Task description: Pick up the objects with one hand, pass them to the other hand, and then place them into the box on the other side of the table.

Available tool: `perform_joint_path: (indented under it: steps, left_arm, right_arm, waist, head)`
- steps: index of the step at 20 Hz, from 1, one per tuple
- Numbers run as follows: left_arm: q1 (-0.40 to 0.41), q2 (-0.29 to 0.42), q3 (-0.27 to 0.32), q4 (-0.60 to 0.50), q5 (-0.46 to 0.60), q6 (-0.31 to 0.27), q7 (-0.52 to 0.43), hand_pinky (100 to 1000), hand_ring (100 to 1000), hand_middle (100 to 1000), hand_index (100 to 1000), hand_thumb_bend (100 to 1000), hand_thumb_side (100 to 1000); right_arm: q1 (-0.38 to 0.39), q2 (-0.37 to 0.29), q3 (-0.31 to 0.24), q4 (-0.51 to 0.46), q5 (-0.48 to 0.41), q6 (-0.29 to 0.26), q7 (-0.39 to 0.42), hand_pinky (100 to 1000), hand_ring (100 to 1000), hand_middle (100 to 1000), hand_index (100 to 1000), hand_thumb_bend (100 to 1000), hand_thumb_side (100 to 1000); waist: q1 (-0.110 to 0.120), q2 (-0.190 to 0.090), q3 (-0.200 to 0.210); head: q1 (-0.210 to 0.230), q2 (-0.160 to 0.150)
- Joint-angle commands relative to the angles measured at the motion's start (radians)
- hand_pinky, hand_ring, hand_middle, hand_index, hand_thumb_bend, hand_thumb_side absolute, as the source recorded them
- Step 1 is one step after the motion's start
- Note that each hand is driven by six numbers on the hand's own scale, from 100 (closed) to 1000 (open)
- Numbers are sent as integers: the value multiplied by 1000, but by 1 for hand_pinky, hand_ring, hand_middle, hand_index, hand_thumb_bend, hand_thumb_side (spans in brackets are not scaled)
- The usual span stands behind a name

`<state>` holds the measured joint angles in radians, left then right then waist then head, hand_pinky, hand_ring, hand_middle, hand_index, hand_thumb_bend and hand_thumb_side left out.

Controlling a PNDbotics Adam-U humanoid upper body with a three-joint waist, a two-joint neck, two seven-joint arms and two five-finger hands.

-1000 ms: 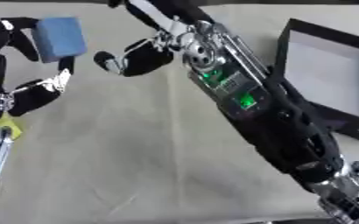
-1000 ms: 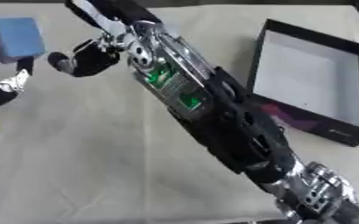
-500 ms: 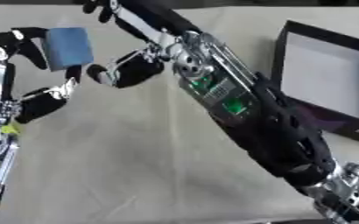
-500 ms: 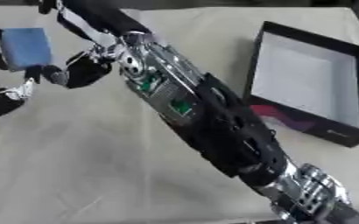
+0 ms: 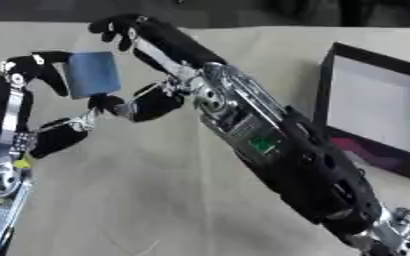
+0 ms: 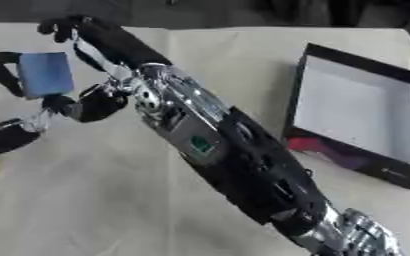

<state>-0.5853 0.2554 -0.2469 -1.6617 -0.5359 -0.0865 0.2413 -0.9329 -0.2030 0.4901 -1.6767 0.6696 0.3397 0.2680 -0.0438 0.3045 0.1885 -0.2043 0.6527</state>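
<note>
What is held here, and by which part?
The left hand holds the blue rectangular block by its side edges, fingers curled round it above the table. The right hand is spread open around the block without gripping it.

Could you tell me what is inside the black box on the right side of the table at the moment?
The black box shows only its pale, bare floor; no object lies in it. The blue block is held up in the left hand, far from the box. The box's near wall hides a strip of the floor.
</note>
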Motion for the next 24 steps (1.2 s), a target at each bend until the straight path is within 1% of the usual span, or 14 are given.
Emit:
perform_joint_path:
  steps: [1,5,7,8,11,13,15,18,21,22,24]
  left_arm:
    - [-9,6,-8,-24,7,-16,2,595,385,327,413,100,100]
    - [-10,4,-12,-27,18,-28,4,593,385,327,413,100,100]
    - [-9,4,-14,-25,21,-30,2,594,385,328,413,100,100]
    - [-9,4,-14,-24,22,-30,0,594,385,327,414,100,100]
    - [-7,2,-13,-18,24,-27,-6,593,385,328,414,100,100]
    - [-7,2,-13,-15,27,-26,-10,594,386,328,415,100,100]
    - [-7,1,-13,-14,29,-27,-17,594,387,330,416,100,100]
    - [-6,1,-13,-12,32,-31,-29,595,388,331,417,100,100]
    - [-5,0,-13,-10,35,-33,-41,599,393,337,423,100,100]
    - [-5,0,-13,-10,36,-34,-45,608,404,351,439,100,100]
    - [-5,3,-13,-9,36,-38,-64,660,480,463,539,100,100]
  right_arm:
    - [-20,6,1,11,11,0,0,827,776,779,888,388,100]
    - [-21,11,0,22,-3,5,-25,822,757,715,848,312,100]
    - [-19,13,-2,24,-27,15,-49,816,726,611,777,144,100]
    - [-19,14,-3,22,-46,18,-67,815,711,572,749,100,100]
    - [-18,13,1,13,-112,12,-118,809,667,466,663,100,100]
    - [-17,11,4,10,-152,-2,-140,807,651,442,635,100,100]
    - [-15,9,8,13,-177,-17,-148,799,617,402,588,100,100]
    - [-13,7,8,20,-199,-37,-143,787,591,365,552,100,100]
    - [-12,7,9,24,-220,-43,-148,771,563,341,528,100,100]
    - [-11,6,11,26,-227,-44,-146,767,556,336,522,100,100]
    - [-10,3,12,28,-238,-47,-138,761,548,330,512,100,100]
  waist:
    - [4,-19,3]
    - [3,-18,5]
    - [3,-17,6]
    - [3,-17,6]
    - [2,-16,6]
    - [2,-16,6]
    - [2,-16,6]
    - [2,-16,5]
    - [1,-15,5]
    - [1,-15,6]
    - [2,-15,6]
  head:
    - [-2,-1]
    - [-5,9]
    - [-5,13]
    - [-5,14]
    - [-4,18]
    - [-3,19]
    - [-2,20]
    - [-1,22]
    - [0,23]
    - [0,24]
    - [0,25]
